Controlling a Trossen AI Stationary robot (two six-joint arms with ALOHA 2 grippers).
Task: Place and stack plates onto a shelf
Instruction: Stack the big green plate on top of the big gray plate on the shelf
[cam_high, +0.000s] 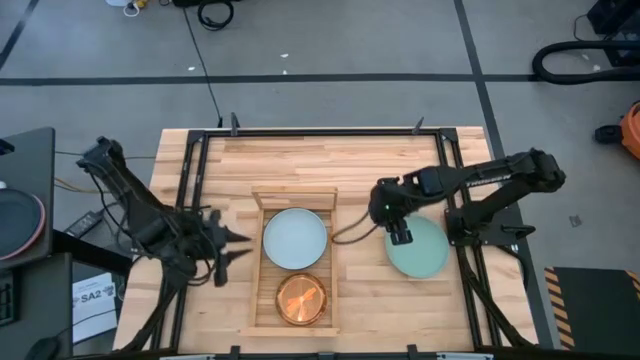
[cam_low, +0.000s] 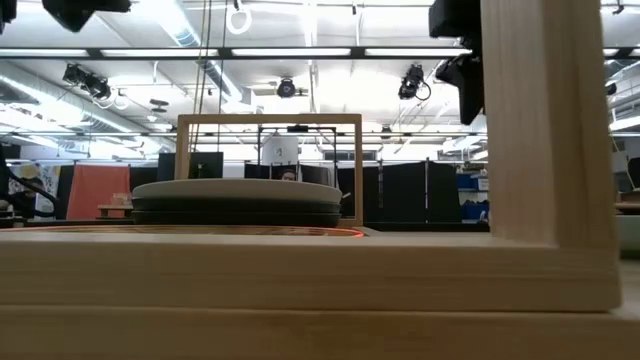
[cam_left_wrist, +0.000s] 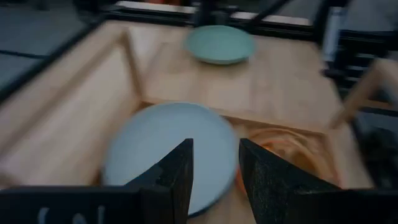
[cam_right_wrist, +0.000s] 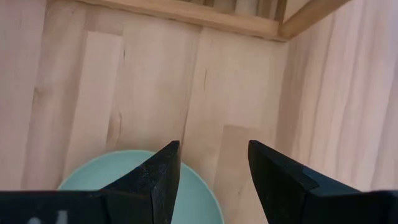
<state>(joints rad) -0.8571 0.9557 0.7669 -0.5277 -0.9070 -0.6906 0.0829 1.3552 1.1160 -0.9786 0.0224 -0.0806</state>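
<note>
The shelf (cam_high: 255, 285) is a light-wood tray at the table's middle. A pale blue-white plate (cam_high: 295, 238) tops a stack in its far half, with darker plates (cam_low: 237, 212) under it in the low view. Translucent orange plates (cam_high: 301, 298) lie in its near half. A mint green plate (cam_high: 422, 252) rests flat on the table, to the right of the shelf. My right gripper (cam_high: 400, 237) is open over that plate's left edge (cam_right_wrist: 124, 180). My left gripper (cam_high: 243, 245) is open, left of the shelf, pointing at the pale plate (cam_left_wrist: 161, 149).
Black metal frame rails (cam_high: 190, 200) run along the table's left, right and far sides. The mint plate (cam_left_wrist: 219, 43) has bare tabletop around it. A wooden upright (cam_low: 545, 130) fills the right of the low view.
</note>
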